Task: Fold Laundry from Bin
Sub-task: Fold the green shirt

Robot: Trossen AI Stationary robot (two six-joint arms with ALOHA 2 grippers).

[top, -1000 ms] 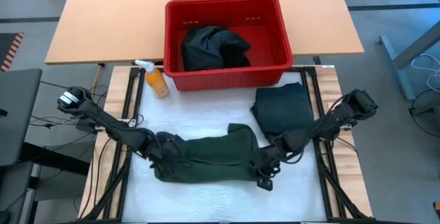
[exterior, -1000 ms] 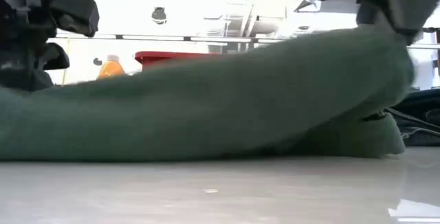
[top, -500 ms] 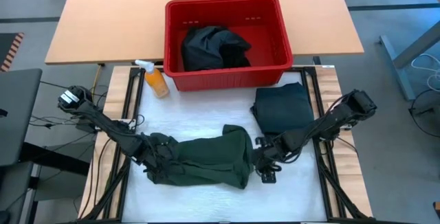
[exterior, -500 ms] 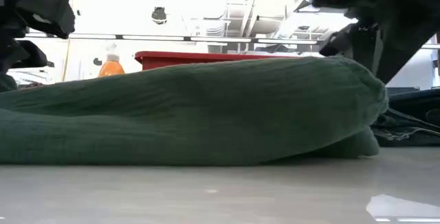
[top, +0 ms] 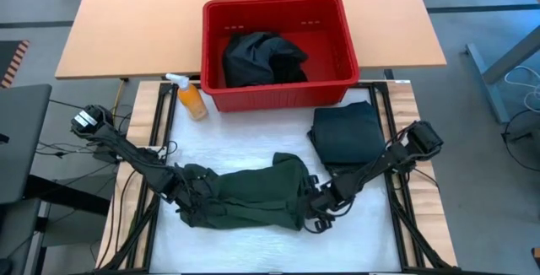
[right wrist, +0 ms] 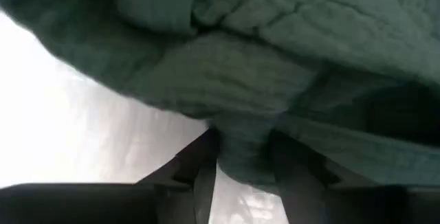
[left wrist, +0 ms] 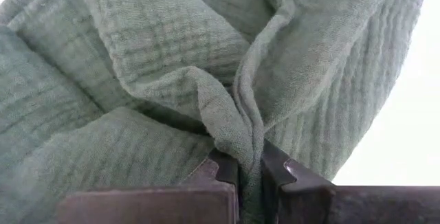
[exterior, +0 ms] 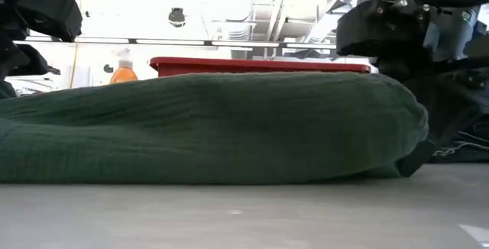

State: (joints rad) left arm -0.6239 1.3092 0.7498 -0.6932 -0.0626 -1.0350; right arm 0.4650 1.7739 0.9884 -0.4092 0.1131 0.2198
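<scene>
My left hand [left wrist: 249, 172] is clamped tight on a fold of the green garment [top: 249, 195], which lies bunched across the white surface [top: 253, 153] in front of the red bin [top: 278, 51]. My right hand [right wrist: 244, 159] sits at the garment's other end, fingers partly spread with green cloth caught between them. A folded dark piece [top: 346, 133] lies on the surface just beyond my right arm, near the bin. More dark laundry [top: 261, 58] is heaped inside the bin. An orange spray bottle [top: 189, 96] stands beside the bin's left corner.
</scene>
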